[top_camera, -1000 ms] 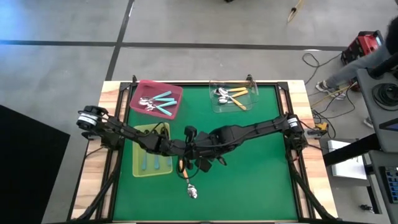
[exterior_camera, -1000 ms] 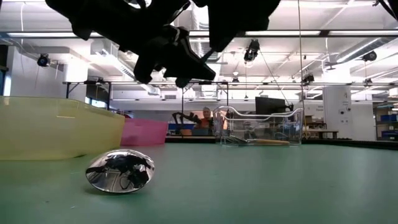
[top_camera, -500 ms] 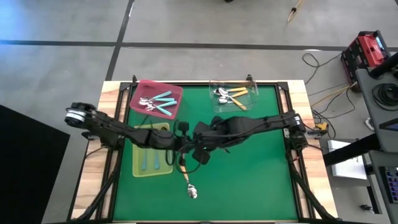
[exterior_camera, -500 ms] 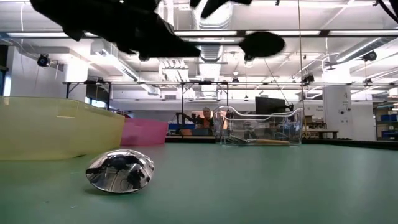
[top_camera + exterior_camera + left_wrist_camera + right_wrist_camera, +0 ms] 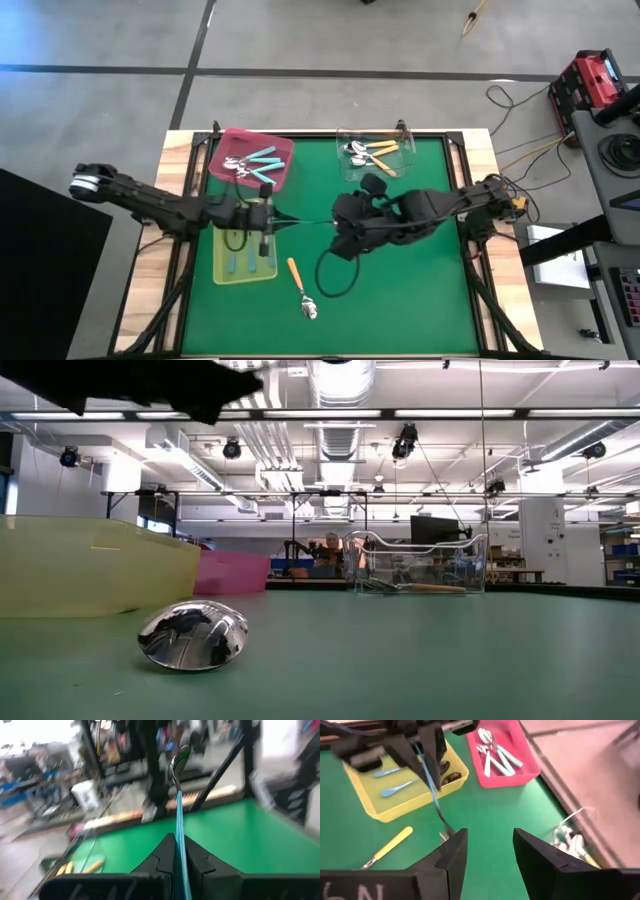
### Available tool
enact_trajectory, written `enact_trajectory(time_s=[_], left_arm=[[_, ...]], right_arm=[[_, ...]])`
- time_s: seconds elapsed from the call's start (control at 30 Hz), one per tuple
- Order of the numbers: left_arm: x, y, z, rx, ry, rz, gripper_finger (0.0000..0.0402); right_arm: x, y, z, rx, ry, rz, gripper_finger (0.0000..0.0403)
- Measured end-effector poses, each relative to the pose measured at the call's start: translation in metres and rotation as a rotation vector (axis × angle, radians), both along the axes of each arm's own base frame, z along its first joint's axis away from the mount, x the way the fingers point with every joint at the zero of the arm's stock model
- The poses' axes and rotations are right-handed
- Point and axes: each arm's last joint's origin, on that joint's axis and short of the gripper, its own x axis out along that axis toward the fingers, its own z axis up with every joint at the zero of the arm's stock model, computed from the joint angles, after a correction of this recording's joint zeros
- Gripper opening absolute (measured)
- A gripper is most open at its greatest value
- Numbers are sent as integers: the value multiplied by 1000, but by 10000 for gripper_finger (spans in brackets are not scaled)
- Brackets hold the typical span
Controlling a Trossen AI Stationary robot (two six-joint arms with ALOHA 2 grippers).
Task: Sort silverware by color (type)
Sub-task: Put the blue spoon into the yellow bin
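Note:
My left gripper (image 5: 268,222) (image 5: 178,841) hovers by the yellow-green tray's (image 5: 246,258) far right corner, shut on a light-blue-handled spoon (image 5: 303,222) that points toward the table's right. My right gripper (image 5: 343,243) (image 5: 492,845) stands open and high over the table's middle, just beyond the spoon's bowl (image 5: 444,832), touching nothing. An orange-handled spoon (image 5: 299,287) lies flat on the green mat, its bowl (image 5: 193,636) toward the near edge. The pink tray (image 5: 250,160) holds teal spoons, the clear tray (image 5: 375,152) orange ones, and the yellow-green tray light blue ones. My left gripper pinches the light blue handle (image 5: 179,851) between its two fingers, at the end away from the bowl. The fingers come level from the table's left and lie along the handle. The spoon sticks straight out past them, about level, with its bowl (image 5: 179,760) clear of the mat.
The three trays line the far and left parts of the mat (image 5: 400,290). A black cable (image 5: 333,277) loops below my right arm. Bare mat lies at the near right. The wooden table edge (image 5: 150,290) frames the mat.
Both grippers were close together over the mat's middle, above the orange spoon. My left gripper has drawn back toward the table's left edge with the blue spoon and risen a little. My right gripper has gone up and toward the right. The orange spoon has stayed put.

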Motion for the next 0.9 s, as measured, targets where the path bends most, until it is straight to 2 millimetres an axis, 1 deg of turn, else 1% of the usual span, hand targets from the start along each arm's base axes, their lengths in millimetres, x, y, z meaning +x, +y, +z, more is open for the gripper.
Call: enact_trajectory(time_s=[0.07,0.17,0.27,0.37,0.43,0.53,0.67,0.73,0.8,0.9], left_arm=[[-9,0,7,-16,-63,-34,0],[-20,1,11,-27,-111,-65,0],[-30,2,16,-44,-158,-79,0],[-36,3,24,-59,-206,-100,0],[-39,2,28,-61,-239,-132,0],[-43,2,34,-68,-282,-182,0],[-45,1,37,-81,-301,-215,0],[-45,1,37,-84,-307,-218,0],[-44,0,37,-91,-312,-232,0],[-42,0,37,-101,-319,-251,0]], right_arm=[[-9,6,5,-30,-11,21,147],[-23,12,9,-74,-31,30,144],[-34,19,5,-105,-69,26,145],[-35,27,-8,-127,-110,39,149],[-33,30,-21,-139,-142,60,151],[-24,35,-45,-171,-219,105,152],[-5,37,-80,-225,-365,203,150],[3,34,-93,-229,-466,291,148],[9,29,-100,-233,-612,354,146],[15,15,-114,-270,-789,374,142]])
